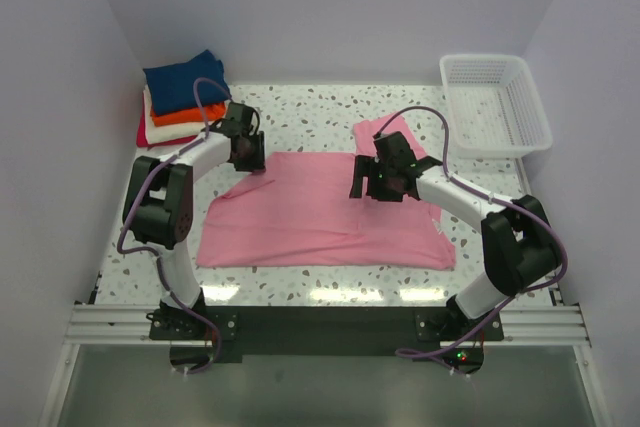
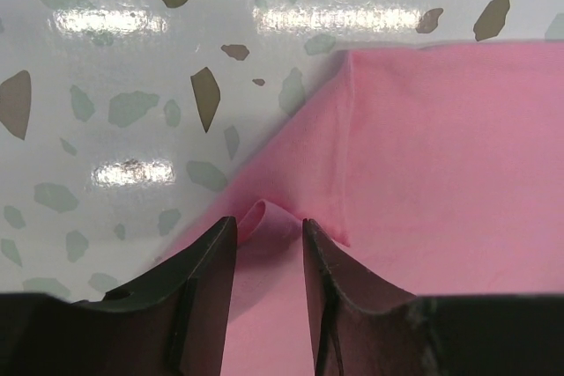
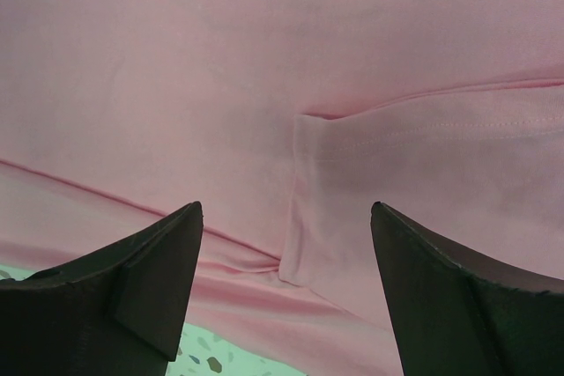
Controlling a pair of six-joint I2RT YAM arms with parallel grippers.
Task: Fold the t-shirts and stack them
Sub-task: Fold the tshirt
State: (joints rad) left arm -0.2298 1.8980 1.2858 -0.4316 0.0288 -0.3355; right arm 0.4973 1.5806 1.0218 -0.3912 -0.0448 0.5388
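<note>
Pink t-shirt (image 1: 320, 212) spread flat mid terrazzo table (image 1: 300, 112), sleeve poking out at far right. Folded stack (image 1: 180, 102) in far left corner, well apart: navy on top, then orange, cream, red. Left gripper (image 2: 269, 226) at shirt's far left corner, jaws part-way shut round a small pucker of cloth; can't tell if pinched firm. Right gripper (image 3: 286, 209) wide open just over a stitched hem, holding nothing. Risks: thin left pinch likely to slip on lift; crooked fold or bunching if only one corner held. White mesh basket (image 1: 449, 112) far right, nothing seen inside
</note>
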